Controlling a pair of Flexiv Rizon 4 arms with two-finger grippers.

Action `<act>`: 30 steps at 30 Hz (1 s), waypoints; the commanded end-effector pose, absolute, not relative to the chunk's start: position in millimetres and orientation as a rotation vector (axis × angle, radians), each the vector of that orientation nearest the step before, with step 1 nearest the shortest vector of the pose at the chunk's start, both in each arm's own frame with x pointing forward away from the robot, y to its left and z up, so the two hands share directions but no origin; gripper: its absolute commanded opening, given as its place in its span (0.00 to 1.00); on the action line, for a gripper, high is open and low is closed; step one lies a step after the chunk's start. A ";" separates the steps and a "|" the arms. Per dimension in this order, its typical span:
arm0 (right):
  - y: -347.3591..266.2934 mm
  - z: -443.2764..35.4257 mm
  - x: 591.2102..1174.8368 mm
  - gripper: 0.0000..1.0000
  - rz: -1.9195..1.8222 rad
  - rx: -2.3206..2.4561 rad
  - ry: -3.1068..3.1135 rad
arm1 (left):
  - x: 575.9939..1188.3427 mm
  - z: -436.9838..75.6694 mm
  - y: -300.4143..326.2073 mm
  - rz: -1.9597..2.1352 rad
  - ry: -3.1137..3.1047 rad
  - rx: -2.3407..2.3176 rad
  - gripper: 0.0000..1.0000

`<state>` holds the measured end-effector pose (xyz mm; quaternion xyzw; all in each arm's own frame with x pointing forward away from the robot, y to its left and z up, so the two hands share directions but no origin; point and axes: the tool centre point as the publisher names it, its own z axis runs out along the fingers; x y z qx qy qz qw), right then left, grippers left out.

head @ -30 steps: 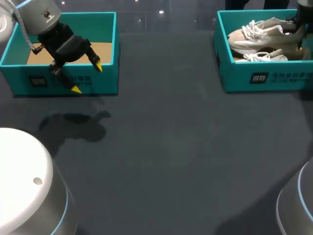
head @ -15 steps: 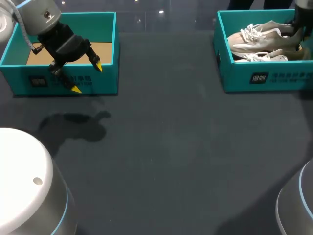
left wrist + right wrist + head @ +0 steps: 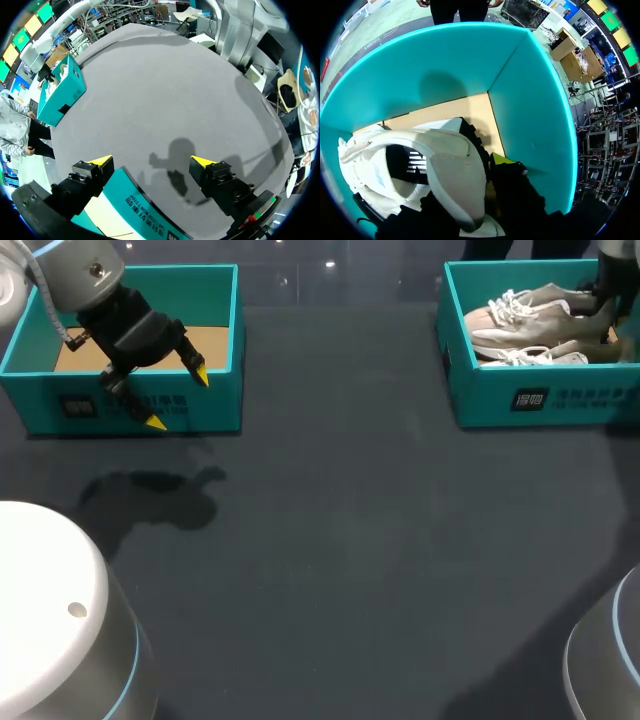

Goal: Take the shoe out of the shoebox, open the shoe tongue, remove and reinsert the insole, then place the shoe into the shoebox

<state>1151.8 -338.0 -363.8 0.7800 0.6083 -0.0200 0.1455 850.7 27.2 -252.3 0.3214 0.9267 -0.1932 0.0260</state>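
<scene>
Holding unchanged at upper left of the frame: left gripper (image 3: 179, 400), fingers spread wide with nothing between them, hung over the near wall of the empty teal box (image 3: 150, 268); table (image 3: 350, 540), dark, nothing shifted on it; shoebox (image 3: 560, 400), upper right, where it was; shoe (image 3: 525, 322), pale, laces leftward, about where it was over the last second, lying on top of the second shoe (image 3: 545, 358), not yet out of the box; right gripper (image 3: 485, 172), at the heel, one yellow tip showing outside the collar, the other hidden inside, judged clamped on the heel since the fingers are stopped short of closing; meaning: take-out step underway, tongue and insole work not yet begun
</scene>
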 end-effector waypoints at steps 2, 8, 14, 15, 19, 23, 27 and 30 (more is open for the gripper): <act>-342.4 -367.8 1160.7 0.00 -0.066 2.252 1.764 | 850.4 -251.9 27.2 -0.592 2.865 0.995 1.00; -343.5 -371.1 1161.3 0.00 -0.071 2.250 1.778 | 850.4 -251.9 27.2 -0.592 2.865 0.995 1.00; -340.8 -375.0 1161.4 0.00 -0.079 2.259 1.788 | 850.4 -251.9 27.2 -0.592 2.865 0.995 1.00; -340.5 -375.3 1161.4 0.00 -0.080 2.261 1.790 | 850.4 -251.9 27.2 -0.592 2.865 0.995 1.00; -340.6 -374.3 1160.9 0.27 -0.088 2.256 1.795 | 850.4 -251.9 27.2 -0.592 2.865 0.995 1.00; -339.6 -369.6 1159.7 0.38 -0.093 2.249 1.795 | 850.4 -251.9 27.2 -0.592 2.865 0.995 1.00; -338.2 -364.8 1158.8 0.41 -0.095 2.245 1.792 | 850.4 -251.9 27.2 -0.592 2.865 0.995 1.00; -335.8 -358.4 1157.5 0.43 -0.091 2.241 1.790 | 850.4 -251.9 27.2 -0.592 2.865 0.995 1.00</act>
